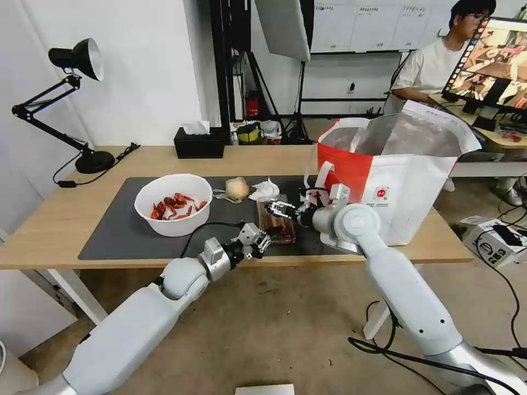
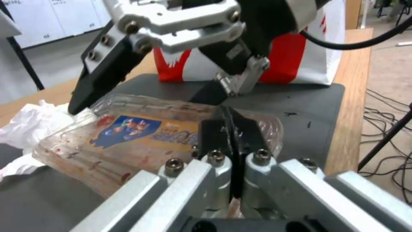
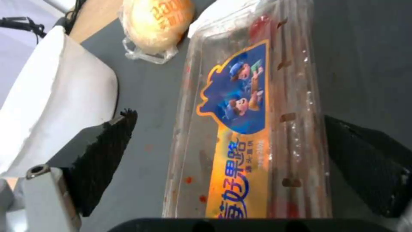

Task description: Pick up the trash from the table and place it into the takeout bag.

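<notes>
- Nearest to us, our left gripper [image 1: 263, 240] reaches over the front edge of the table [image 1: 49, 230], at the near end of the clear tray [image 1: 276, 219]; its jaws are pressed together on the tray's near rim.
- In the left wrist view that same left gripper [image 2: 231, 129] shows its two black pads closed flat against each other on the plastic edge of the tray [image 2: 128, 138].
- Just past it, our right gripper [image 1: 281, 208] hangs over the tray from the right, jaws spread wide, one on each long side of the tray and not touching it.
- The right wrist view shows the tray [image 3: 249, 129] lying between those wide jaws, with a blue and orange label and red smears on it.
- The tray lies on the dark mat [image 1: 121, 230], smeared and with scraps inside.
- To the left on the mat stands the white bowl [image 1: 173, 204] of red crayfish shells.
- Behind the tray lie the beige lump [image 1: 237, 188] and, just beside it, the crumpled tissue [image 1: 264, 190].
- To the right, the takeout bag [image 1: 395, 181] stands upright on the table, its foil-lined mouth open.
- Farthest back are the black tissue box [image 1: 198, 144] and a desk lamp [image 1: 77, 104] on the left.
</notes>
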{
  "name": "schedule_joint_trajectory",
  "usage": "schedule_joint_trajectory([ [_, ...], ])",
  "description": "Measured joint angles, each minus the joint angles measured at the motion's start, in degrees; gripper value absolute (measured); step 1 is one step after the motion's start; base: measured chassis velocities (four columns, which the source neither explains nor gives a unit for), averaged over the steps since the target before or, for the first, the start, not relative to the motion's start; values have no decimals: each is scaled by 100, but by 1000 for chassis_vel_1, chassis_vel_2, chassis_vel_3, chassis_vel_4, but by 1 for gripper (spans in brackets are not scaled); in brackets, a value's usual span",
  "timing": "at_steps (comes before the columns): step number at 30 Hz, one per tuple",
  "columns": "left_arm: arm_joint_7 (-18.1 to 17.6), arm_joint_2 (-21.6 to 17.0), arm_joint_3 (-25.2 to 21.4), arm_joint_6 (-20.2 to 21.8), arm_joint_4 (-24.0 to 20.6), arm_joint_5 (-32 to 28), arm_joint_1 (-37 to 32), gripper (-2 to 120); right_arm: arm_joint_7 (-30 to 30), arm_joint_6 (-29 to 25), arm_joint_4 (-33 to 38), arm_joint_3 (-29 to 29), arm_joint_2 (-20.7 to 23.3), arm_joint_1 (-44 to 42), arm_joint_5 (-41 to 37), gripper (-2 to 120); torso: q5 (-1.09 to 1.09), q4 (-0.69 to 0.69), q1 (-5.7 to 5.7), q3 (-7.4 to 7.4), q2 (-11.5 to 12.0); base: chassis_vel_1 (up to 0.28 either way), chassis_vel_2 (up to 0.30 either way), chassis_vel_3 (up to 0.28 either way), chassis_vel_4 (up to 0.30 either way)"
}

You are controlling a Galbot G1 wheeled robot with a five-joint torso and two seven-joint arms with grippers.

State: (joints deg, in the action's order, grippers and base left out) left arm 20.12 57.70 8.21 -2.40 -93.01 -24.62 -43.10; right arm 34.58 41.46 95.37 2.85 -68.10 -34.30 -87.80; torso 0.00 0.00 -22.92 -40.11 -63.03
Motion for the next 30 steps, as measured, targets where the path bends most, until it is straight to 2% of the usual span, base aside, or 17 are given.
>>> schedule_joint_trajectory([
  [13, 66, -9, -17, -35, 31, 5, -11, 0, -7, -5, -115, -31, -46, 47, -22, 100, 0, 0, 0, 0, 0, 0, 0, 0, 0],
  [15, 71, -20, -14, -39, 31, 5, -12, 0, 4, -6, -133, -75, -41, 58, -22, 91, 0, 0, 0, 0, 0, 0, 0, 0, 0],
  [20, 72, -22, -9, -41, 31, 5, -4, 0, 7, -7, -134, -101, -23, 59, -22, 80, 0, 0, 0, 0, 0, 0, 0, 0, 0],
  [23, 72, -24, -5, -43, 33, 1, 14, 0, 6, -8, -129, -119, 20, 46, -22, 62, 0, 0, 0, 0, 0, 0, 0, 0, 0],
  [25, 72, -24, -3, -44, 33, 0, 17, 0, 6, -8, -127, -120, 28, 42, -22, 61, 0, 0, 0, 0, 0, 0, 0, 0, 0],
  [26, 72, -25, 1, -46, 38, -2, 23, 0, 4, -9, -121, -127, 49, 29, -21, 53, 0, 0, 0, 0, 0, 0, 0, 0, 0],
  [27, 72, -25, 1, -46, 38, -2, 23, 0, 4, -9, -121, -127, 49, 29, -21, 53, 0, 0, 0, 0, 0, 0, 0, 0, 0],
  [30, 72, -19, 3, -53, 48, -5, 41, 0, 2, -10, -114, -130, 64, 10, -19, 37, 0, 0, 0, 0, 0, 0, 0, 0, 0],
])
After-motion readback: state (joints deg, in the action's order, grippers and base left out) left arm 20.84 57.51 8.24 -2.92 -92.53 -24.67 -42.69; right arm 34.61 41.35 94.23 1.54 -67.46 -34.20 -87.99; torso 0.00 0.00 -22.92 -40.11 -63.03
